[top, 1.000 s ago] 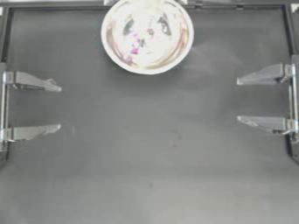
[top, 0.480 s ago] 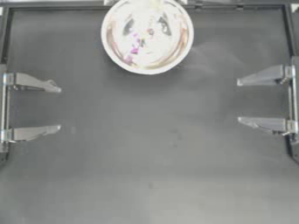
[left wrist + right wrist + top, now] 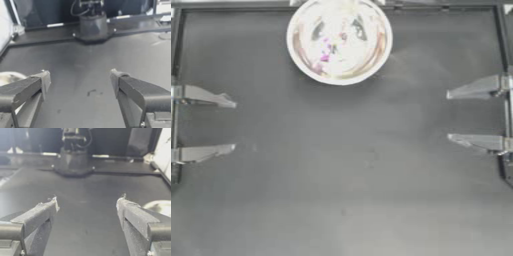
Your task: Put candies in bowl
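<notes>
Sitting parked at the left edge of the table (image 3: 338, 200), the left gripper (image 3: 231, 125) is holding nothing, jaws spread wide and well apart from everything. Moving right: the bowl (image 3: 304, 65) is standing at the far middle edge, and the candies (image 3: 328, 50) are showing as small magenta and pale specks inside it (reflections are muddying the count, so I can't confirm all five). No loose sweet is showing anywhere on the dark surface. Further right, the right gripper (image 3: 448, 117) is mirroring the other one, released and empty, parked at the right edge. Risk-wise I'm judging little is left: a whitish candy could be hiding in glare, or an arm swinging out could be clipping the rim and tipping sweets out.
</notes>
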